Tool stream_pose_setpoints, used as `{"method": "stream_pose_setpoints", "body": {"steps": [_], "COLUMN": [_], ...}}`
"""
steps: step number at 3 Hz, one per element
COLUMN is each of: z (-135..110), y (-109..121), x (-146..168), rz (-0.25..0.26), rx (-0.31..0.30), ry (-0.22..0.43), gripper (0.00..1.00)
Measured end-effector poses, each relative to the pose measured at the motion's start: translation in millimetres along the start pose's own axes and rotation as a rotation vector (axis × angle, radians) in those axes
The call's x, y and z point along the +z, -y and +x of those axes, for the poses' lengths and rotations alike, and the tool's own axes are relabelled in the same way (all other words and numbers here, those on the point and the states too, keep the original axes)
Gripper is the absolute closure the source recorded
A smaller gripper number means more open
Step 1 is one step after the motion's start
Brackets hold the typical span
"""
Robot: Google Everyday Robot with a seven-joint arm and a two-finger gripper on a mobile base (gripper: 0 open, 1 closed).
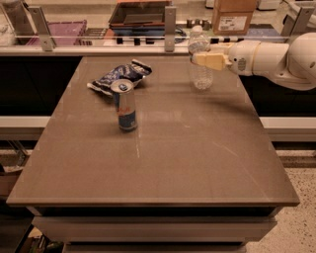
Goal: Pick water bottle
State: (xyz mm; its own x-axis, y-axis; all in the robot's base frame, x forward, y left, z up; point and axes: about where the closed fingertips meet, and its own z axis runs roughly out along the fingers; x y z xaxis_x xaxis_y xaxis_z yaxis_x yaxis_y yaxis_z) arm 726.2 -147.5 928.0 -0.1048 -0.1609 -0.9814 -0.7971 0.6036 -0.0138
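— Where the white, rounded robot arm (266, 57) reaches in from the picture's right, what do the jaws have?

— The gripper (197, 59), cream-coloured at its tip, sits at the upper part of the tall clear ribbed plastic water bottle (201, 79). The tip lies across the bottle's front, just under the pale label band. The far side of the jaws is hidden behind the bottle, so I cannot tell how wide they stand or whether they press on it.

— And the bottle itself?

— It is upright, white cap on, and its base looks to be on the brown rectangular table (197, 158) near the back edge, straight below the jaws. I cannot tell whether there is water in it.

— What else is near the jaws?

— To the picture's left of them, well apart and nearer the camera, a slim blue-and-silver drink can (127, 106) stands upright with its top facing up. What is inside cannot be seen. Just behind the can, between it and the back edge, lies a crumpled dark blue snack bag (118, 75).

— Beyond the jaws?

— A brown cardboard box (233, 15) stands on the counter behind them. Further to the picture's left is a dark shallow tray (140, 15) with a reddish rim. I cannot make out its contents.
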Motion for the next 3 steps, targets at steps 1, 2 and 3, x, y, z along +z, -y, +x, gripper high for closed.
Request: {"method": "stream_pose_setpoints", "body": {"steps": [1, 2, 3], "z": [0.0, -4.4, -15.4], "y": [-0.1, -1.2, 2.8], "x": [0.1, -0.6, -4.8], "rz": [0.000, -0.029, -0.046], "rx": [0.000, 0.018, 0.039], "ry": [0.000, 0.024, 0.075], "gripper": [1.00, 1.00, 1.00]}}
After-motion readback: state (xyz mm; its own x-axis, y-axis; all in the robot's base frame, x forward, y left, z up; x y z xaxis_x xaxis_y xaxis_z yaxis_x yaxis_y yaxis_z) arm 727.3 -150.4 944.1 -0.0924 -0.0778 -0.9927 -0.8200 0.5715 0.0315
